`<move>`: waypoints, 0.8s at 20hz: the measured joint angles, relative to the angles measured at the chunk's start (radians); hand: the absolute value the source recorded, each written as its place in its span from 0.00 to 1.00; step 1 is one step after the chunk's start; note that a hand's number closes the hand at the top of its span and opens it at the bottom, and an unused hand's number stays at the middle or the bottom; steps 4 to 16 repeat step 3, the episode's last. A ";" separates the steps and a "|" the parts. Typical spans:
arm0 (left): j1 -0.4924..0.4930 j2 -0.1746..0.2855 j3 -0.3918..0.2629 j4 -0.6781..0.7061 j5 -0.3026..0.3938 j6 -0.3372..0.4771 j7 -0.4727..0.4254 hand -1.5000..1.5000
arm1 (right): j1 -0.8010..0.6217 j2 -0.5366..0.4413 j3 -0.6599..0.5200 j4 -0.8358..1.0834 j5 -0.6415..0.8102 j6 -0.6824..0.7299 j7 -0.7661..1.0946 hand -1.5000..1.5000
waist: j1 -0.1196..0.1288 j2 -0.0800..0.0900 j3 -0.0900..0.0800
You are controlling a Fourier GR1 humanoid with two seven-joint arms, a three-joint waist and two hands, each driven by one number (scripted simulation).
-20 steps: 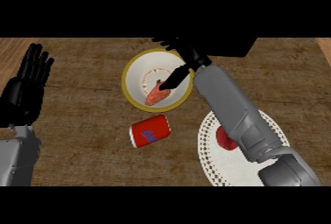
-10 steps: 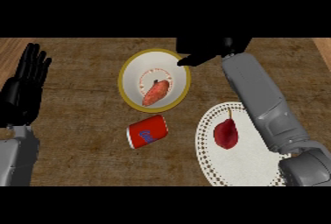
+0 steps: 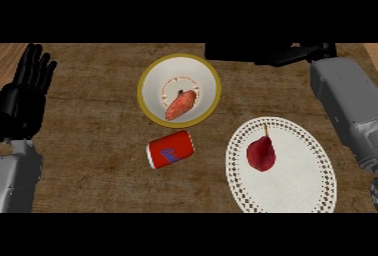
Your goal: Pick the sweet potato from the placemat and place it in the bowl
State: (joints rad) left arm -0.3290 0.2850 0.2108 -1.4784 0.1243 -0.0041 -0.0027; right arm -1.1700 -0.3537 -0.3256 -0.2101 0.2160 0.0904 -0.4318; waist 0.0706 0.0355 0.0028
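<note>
It's basically all counter [image 3: 96, 190]: brown, mottled wood grain, evenly lit. There's a paler strip [image 3: 7, 49] at the top-left corner, maybe the counter's edge, hard to say.

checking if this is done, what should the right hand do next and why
Probably just draw the right hand back to rest. The sweet potato already lies inside the bowl, and the hand sits beyond the bowl's far right, touching neither. The left hand rests open at the left edge.
</note>
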 measured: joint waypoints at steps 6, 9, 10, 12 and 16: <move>0.011 -0.007 -0.007 -0.009 -0.002 -0.002 -0.005 0.50 | 0.033 -0.062 -0.016 0.020 -0.011 0.070 -0.045 0.00 | 0.005 0.002 0.001; 0.011 -0.007 -0.007 -0.009 -0.002 -0.002 -0.005 0.50 | 0.033 -0.062 -0.016 0.020 -0.011 0.070 -0.045 0.00 | 0.005 0.002 0.001; 0.011 -0.007 -0.007 -0.009 -0.002 -0.002 -0.005 0.50 | 0.033 -0.062 -0.016 0.020 -0.011 0.070 -0.045 0.00 | 0.005 0.002 0.001; 0.011 -0.007 -0.007 -0.009 -0.002 -0.002 -0.005 0.50 | 0.033 -0.062 -0.016 0.020 -0.011 0.070 -0.045 0.00 | 0.005 0.002 0.001; 0.011 -0.007 -0.007 -0.009 -0.002 -0.002 -0.005 0.50 | 0.033 -0.062 -0.016 0.020 -0.011 0.070 -0.045 0.00 | 0.005 0.002 0.001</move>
